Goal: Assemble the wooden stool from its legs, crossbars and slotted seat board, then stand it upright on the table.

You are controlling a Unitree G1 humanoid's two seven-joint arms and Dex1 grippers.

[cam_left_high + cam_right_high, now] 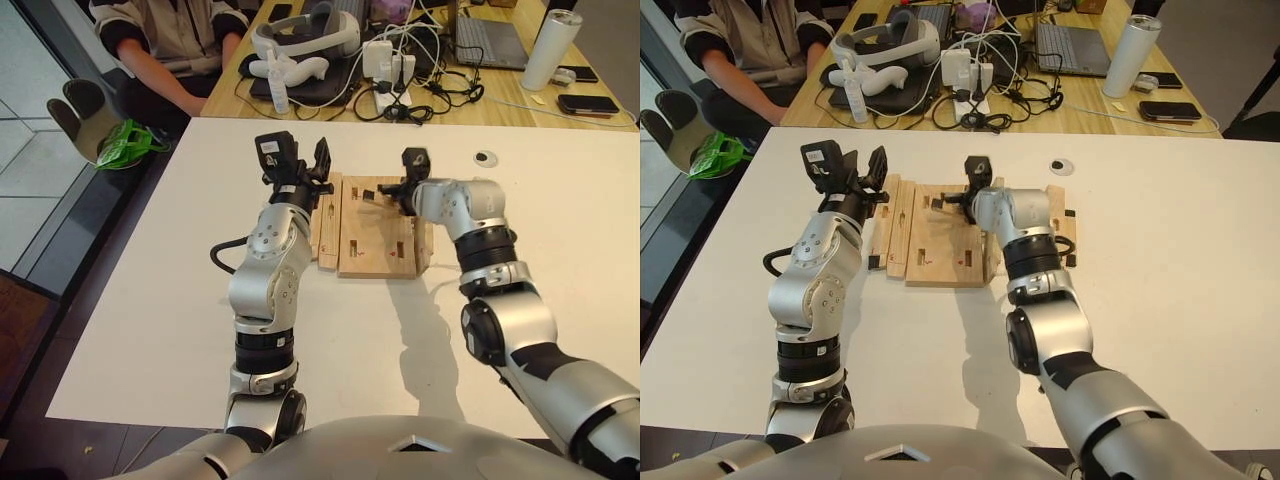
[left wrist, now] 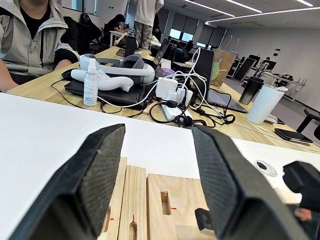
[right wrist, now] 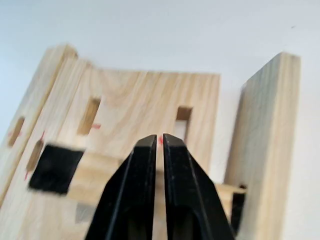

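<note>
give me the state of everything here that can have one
seat board, flat on the table, slots up
left planks, lying flat beside the seat board
right plank, loose beside the seat board
left tool, open, empty
right tool, shut, over the seat board
laptop, open

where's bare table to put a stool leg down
Bare table well right of the seat board, nearer than the grommet; also the near strip before the board. Crowded: the planks beside the board, and the cabled desk behind.
</note>
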